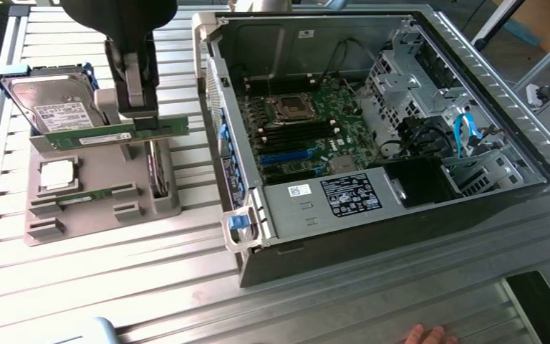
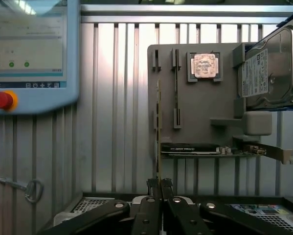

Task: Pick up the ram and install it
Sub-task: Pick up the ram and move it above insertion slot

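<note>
Long, thin green ram (image 1: 84,136) — white label, pinched between fingers (image 2: 152,188)

The arm (image 1: 127,21) reaches in from the far edge at the exterior view's left, its dark wrist pointing straight down. The claw (image 1: 141,111) hangs vertical, both fingers pressed onto the upper edge of the ram (image 1: 112,134), which it holds level. In the wrist view the 2 black fingertips (image 2: 153,193) nearly meet, pinching the stick's thin edge between them.
</note>
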{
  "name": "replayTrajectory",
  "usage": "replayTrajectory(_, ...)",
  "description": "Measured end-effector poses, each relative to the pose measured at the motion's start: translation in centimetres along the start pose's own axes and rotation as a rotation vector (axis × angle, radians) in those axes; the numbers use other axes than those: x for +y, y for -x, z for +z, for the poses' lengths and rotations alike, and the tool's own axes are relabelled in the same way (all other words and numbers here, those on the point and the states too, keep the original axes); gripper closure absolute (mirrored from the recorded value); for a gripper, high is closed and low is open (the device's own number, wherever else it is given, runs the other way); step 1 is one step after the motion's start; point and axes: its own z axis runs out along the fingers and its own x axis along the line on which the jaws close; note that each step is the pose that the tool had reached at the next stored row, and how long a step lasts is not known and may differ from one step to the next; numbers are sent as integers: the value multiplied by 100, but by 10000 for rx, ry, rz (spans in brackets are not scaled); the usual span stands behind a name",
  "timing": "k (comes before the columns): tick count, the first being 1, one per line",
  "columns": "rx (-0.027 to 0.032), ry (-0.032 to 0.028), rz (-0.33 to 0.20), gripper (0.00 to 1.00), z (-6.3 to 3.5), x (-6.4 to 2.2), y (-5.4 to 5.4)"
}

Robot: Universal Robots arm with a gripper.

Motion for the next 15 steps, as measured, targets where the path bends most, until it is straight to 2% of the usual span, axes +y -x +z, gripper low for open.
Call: replayTrajectory(15, 1, 1, 1, 88, -7, -232, -14)
